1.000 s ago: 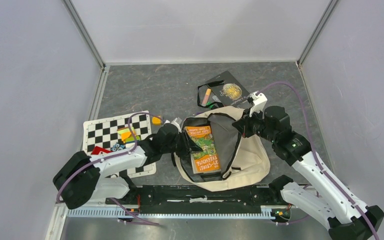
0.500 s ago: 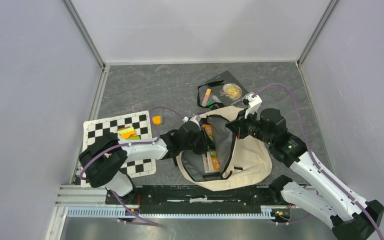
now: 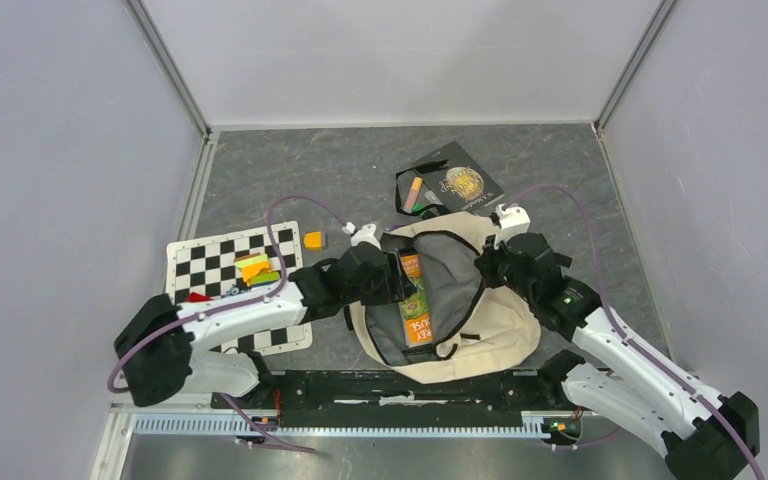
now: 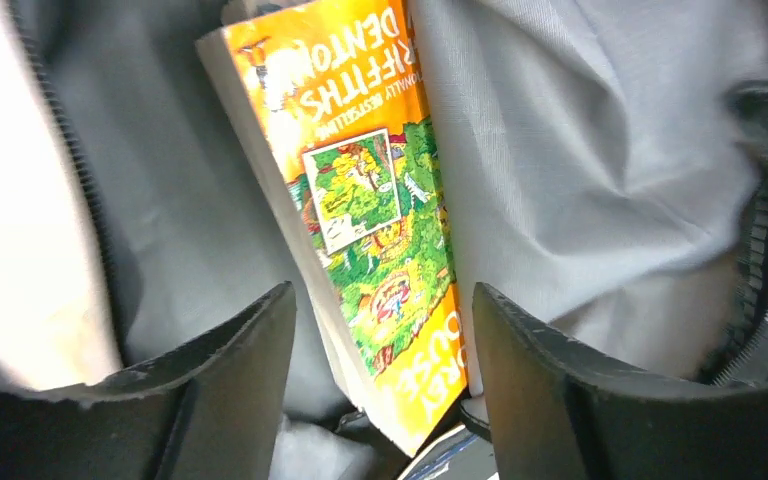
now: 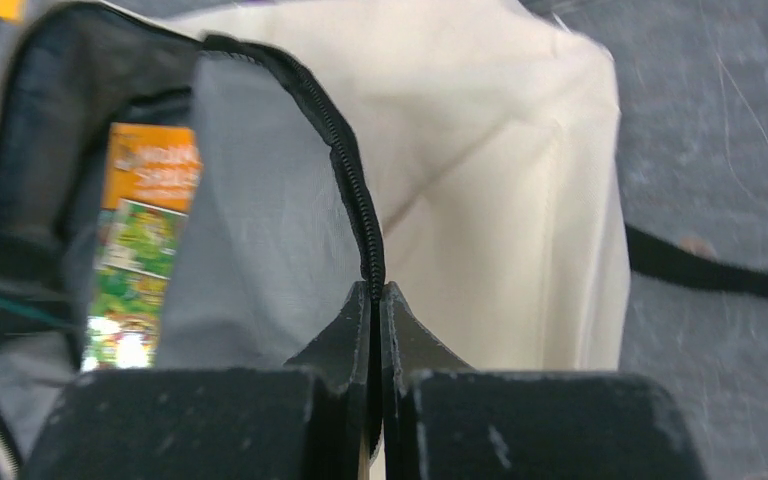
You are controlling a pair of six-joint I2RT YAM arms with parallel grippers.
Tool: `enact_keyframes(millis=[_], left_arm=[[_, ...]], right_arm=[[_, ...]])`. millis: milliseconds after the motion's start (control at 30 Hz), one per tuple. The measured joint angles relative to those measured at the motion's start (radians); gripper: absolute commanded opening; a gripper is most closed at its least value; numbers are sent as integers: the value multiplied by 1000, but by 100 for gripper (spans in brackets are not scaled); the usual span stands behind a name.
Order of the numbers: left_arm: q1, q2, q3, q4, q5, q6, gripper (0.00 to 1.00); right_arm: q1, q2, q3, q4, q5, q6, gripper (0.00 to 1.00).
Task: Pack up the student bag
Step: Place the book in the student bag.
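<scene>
Left gripper (image 4: pixel 382 300): jaws apart, astride book (image 4: pixel 360 190) inside bag (image 5: pixel 480 180) | right gripper (image 5: pixel 375 292): clamped on bag's zipper rim

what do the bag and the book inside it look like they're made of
The student bag: cream woven fabric outside, matte; grey lining looks like thin synthetic cloth, creased, with faint weave. The book: likely paperback, glossy printed card cover, paper page edges showing.

I recorded the left arm (image 3: pixel 245 318) and right arm (image 3: pixel 625 352) as white shells with black joint housings, a purple cable (image 3: pixel 269 220) looping over each. The left gripper (image 4: pixel 380 300) and right gripper (image 5: pixel 374 292) had matte black fingers (image 4: pixel 230 380), the right pair faintly scuffed.
</scene>
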Motion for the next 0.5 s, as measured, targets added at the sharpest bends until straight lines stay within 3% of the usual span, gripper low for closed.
enact_keyframes(millis=[133, 300, 400, 500], left_arm=[[0, -124, 1, -85, -66, 43, 97], [10, -235, 4, -172, -125, 79, 100], [31, -265, 6, -207, -138, 97, 100], [74, -285, 6, -228, -122, 108, 100]], right_arm=[[0, -4, -82, -8, 82, 27, 0], [0, 1, -175, -11, 143, 48, 4], [0, 19, -196, -3, 165, 49, 17], [0, 39, -199, 1, 169, 51, 41]])
